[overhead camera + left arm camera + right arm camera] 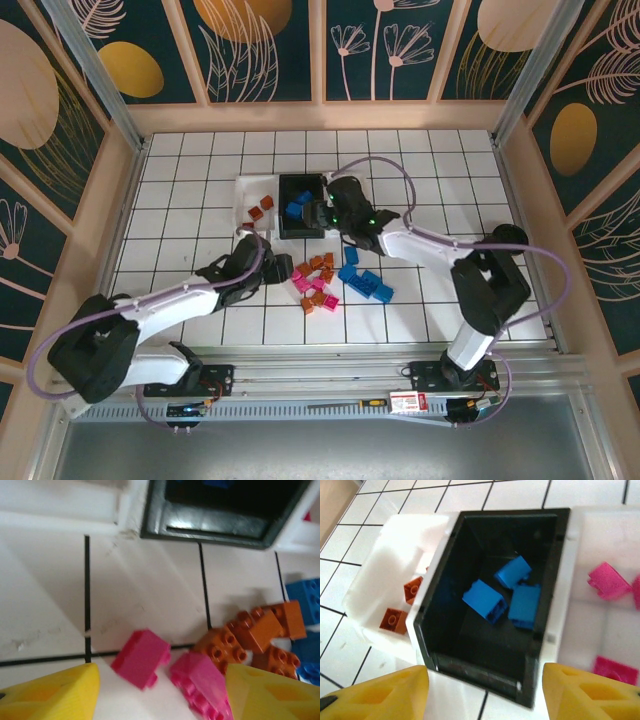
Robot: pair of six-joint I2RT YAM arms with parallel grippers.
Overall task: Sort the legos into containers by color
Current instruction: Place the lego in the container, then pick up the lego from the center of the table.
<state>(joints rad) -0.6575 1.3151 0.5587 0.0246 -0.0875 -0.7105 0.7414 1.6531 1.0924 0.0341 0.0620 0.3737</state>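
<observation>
We see the right tool (485, 692) spread wide over the black tray (475, 669) with three blue bricks (484, 600) — the left tool (160, 692), spread too, above two pink bricks (141, 657).

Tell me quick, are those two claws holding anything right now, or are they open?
Left gripper: open, holding nothing, with a pink brick just ahead of it.
Right gripper: open, holding nothing, above the black tray.

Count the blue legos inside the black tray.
3 in the black tray: one blue lego toward the far side, one in the middle, one just right of it. The near wall may hide a little of the floor.
</observation>
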